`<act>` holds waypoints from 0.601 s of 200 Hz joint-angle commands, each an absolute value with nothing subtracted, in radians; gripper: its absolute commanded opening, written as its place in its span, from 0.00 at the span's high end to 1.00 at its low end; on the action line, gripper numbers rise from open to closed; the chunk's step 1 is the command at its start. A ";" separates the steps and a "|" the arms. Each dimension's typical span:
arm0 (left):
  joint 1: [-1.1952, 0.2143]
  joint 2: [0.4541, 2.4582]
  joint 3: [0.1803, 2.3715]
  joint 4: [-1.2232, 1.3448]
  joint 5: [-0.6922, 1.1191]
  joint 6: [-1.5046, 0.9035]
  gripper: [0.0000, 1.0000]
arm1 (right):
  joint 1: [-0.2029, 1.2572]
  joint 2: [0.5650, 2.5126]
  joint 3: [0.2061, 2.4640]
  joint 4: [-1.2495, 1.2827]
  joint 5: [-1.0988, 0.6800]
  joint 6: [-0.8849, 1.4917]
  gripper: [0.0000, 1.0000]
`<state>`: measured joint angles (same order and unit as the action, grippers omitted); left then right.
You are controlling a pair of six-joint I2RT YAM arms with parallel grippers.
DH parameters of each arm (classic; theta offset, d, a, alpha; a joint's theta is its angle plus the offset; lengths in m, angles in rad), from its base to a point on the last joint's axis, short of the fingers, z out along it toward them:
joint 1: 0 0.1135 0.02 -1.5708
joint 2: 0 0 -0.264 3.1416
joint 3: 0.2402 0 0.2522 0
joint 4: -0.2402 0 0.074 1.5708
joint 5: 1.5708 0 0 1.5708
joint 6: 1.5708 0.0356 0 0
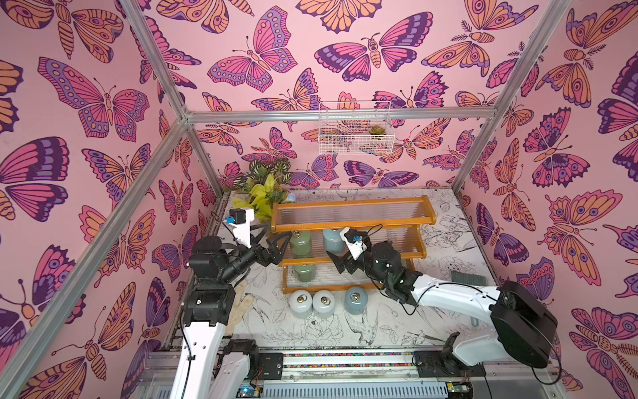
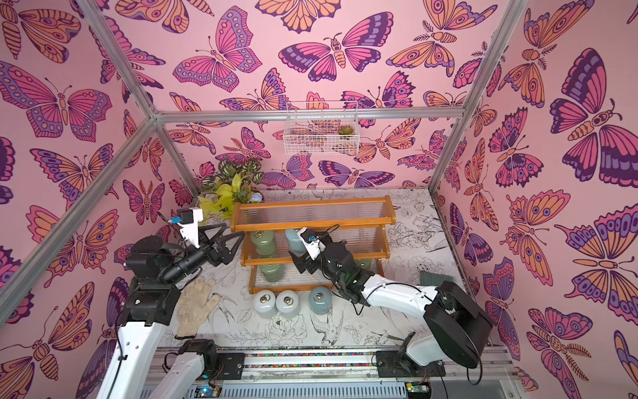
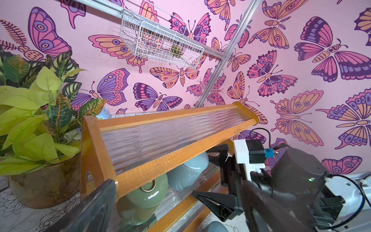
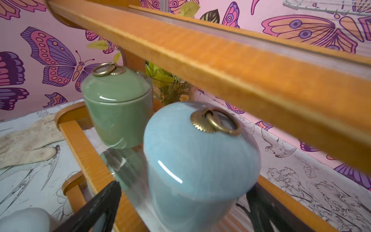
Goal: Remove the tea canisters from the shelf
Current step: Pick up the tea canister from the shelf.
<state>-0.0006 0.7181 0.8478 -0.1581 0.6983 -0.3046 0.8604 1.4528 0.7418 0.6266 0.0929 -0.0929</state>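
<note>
Right end effector [image 4: 184, 186] spread wide, jaws straddling the pale blue canister [image 4: 200, 160] on the middle tier of the shelf [image 1: 352, 221], not pinching it; green canister [image 4: 118, 108] just beside, at its 9 o'clock; left end effector [image 1: 279, 229] spread and empty at the shelf's 9 o'clock; two white canisters [image 1: 300, 303] and another blue canister [image 1: 356, 300] stand on the tabletop [image 1: 379, 328] at 6 o'clock.

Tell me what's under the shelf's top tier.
A green jar and a blue jar on the middle tier. The right arm covers part of that tier.
</note>
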 commanded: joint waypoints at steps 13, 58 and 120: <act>-0.005 0.709 0.845 -0.164 0.724 -0.303 0.01 | 0.833 1.510 0.787 0.722 0.045 -0.080 0.01; -0.005 0.723 0.853 -0.163 0.728 -0.298 0.01 | 0.822 1.598 0.794 0.853 0.018 -0.069 0.01; -0.005 0.742 0.870 -0.170 0.729 -0.283 0.01 | 0.817 1.663 0.807 0.937 0.026 -0.042 0.05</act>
